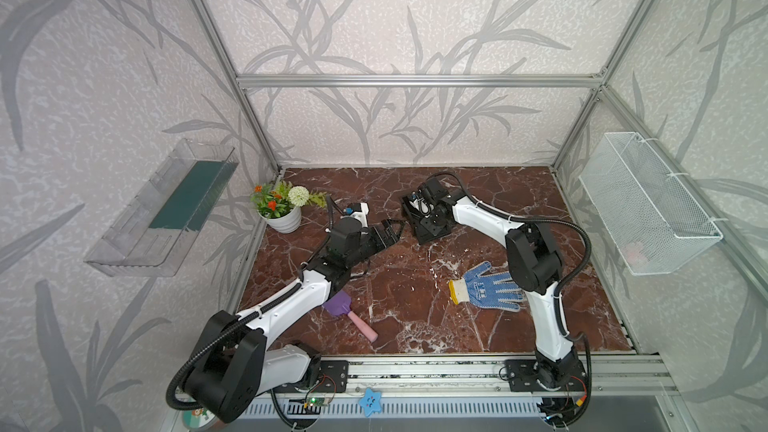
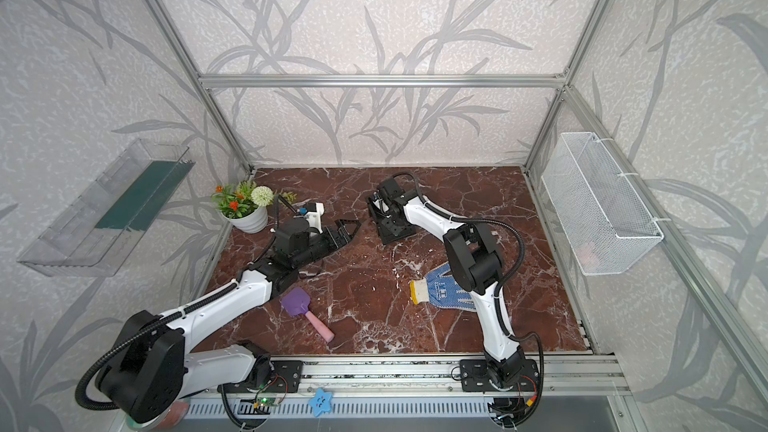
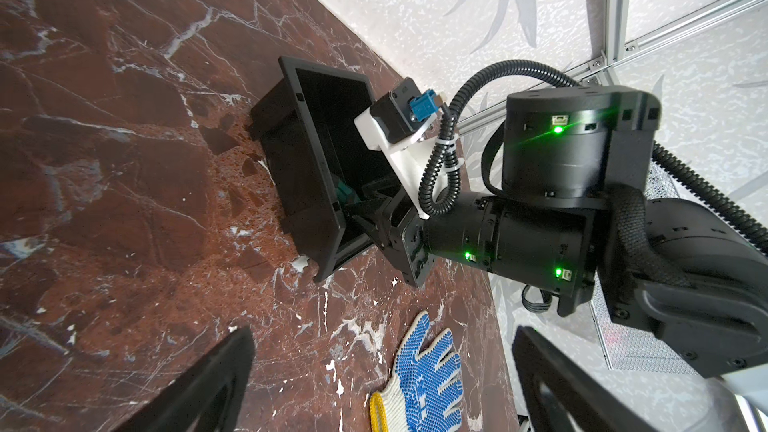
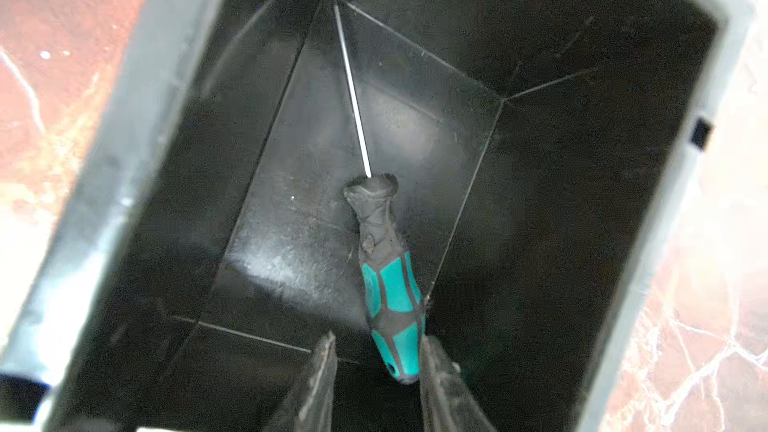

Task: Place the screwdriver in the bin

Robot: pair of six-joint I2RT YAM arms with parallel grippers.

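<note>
Right wrist view, screwdriver point(image 4: 390, 297) lying inside the bin point(image 4: 137, 126), shaft tip in a bin corner, right gripper point(image 4: 376, 361) spread, jaws flanking the handle end, left gripper point(image 1: 392, 231) spread beside the bin.

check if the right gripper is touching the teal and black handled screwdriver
Cannot tell: in the right wrist view one finger borders the screwdriver handle inside the bin, neither contact nor gap plain.

Bin point(image 4: 561, 201) matt black plastic; screwdriver point(image 4: 390, 297) rubbery handle, shiny metal shaft.
</note>
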